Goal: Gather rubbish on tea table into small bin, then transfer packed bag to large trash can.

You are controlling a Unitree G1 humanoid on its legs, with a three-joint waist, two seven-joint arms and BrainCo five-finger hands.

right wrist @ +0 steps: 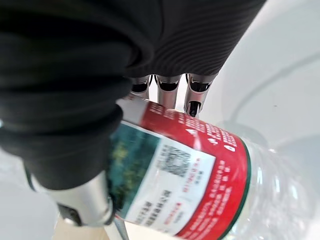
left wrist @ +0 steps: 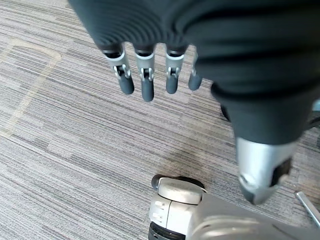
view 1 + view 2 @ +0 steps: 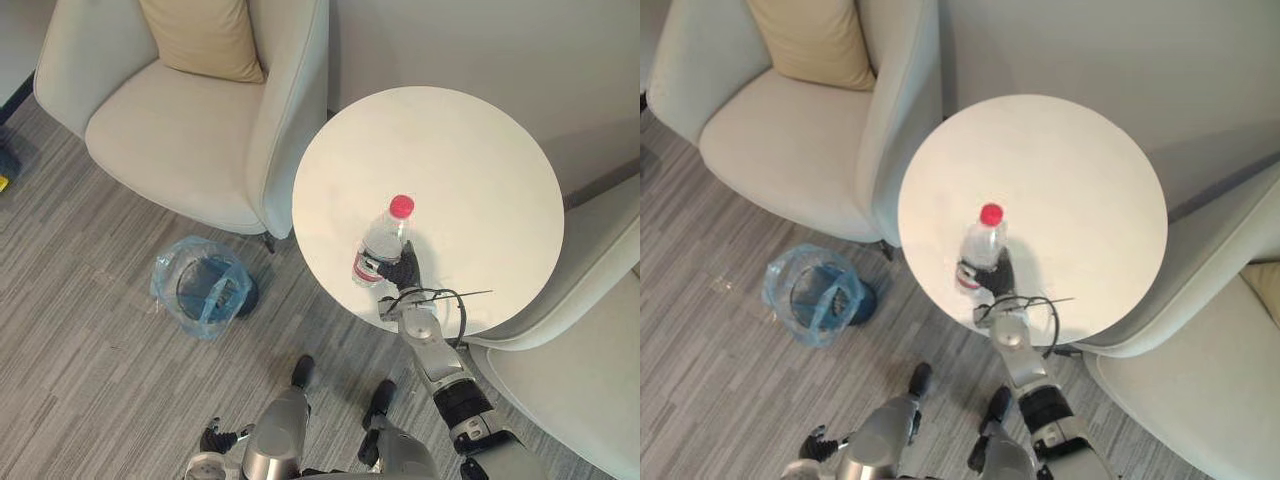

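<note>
A clear plastic bottle (image 3: 383,240) with a red cap and a red label stands on the round white tea table (image 3: 470,170), near its front edge. My right hand (image 3: 402,271) is at the bottle's base; in the right wrist view its fingers (image 1: 168,93) and thumb (image 1: 85,200) curl round the bottle's label (image 1: 175,175). The small bin (image 3: 203,286), lined with a bluish clear bag, stands on the floor to the left of the table. My left hand (image 2: 150,75) hangs low at the bottom left over the carpet, fingers straight, holding nothing.
A cream armchair (image 3: 190,120) with a tan cushion (image 3: 205,35) stands behind the bin, left of the table. A second cream chair (image 3: 590,340) crowds the table's right side. Grey striped carpet (image 3: 80,340) lies around the bin.
</note>
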